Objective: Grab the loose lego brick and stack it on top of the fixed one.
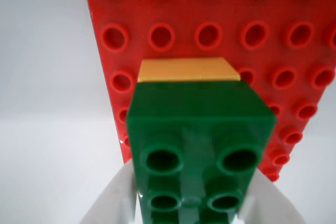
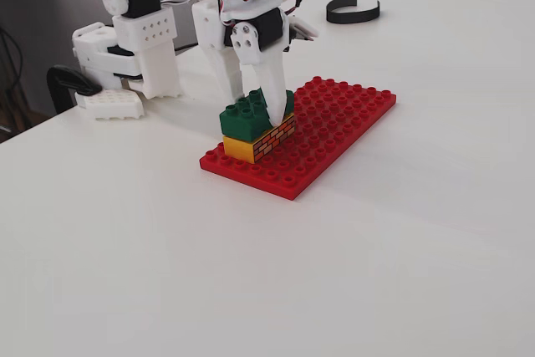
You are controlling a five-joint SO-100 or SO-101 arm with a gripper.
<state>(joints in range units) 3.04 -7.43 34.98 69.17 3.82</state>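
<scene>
— What's the wrist camera showing?

— The green brick [image 1: 197,145] is filling the middle, with the white gripper [image 1: 191,203] fingers pressing both its sides. A strip of the yellow brick [image 1: 185,70] is peeking out past it, and the red baseplate [image 1: 294,51] is spreading beyond.

— And the fixed camera?

— The gripper [image 2: 255,104] is clamping the green brick [image 2: 244,114], which is sitting on the yellow brick [image 2: 259,143] near the red baseplate [image 2: 334,131] corner. A black ring [image 2: 352,11] is lying well apart on the table [image 2: 376,273].

Wrist view: very close, looking down past gripper [image 1: 191,203] onto bricks. Fixed view: farther, raised, angled across table [image 2: 393,248]. Both share red baseplate [image 1: 294,66] [image 2: 334,135].
</scene>
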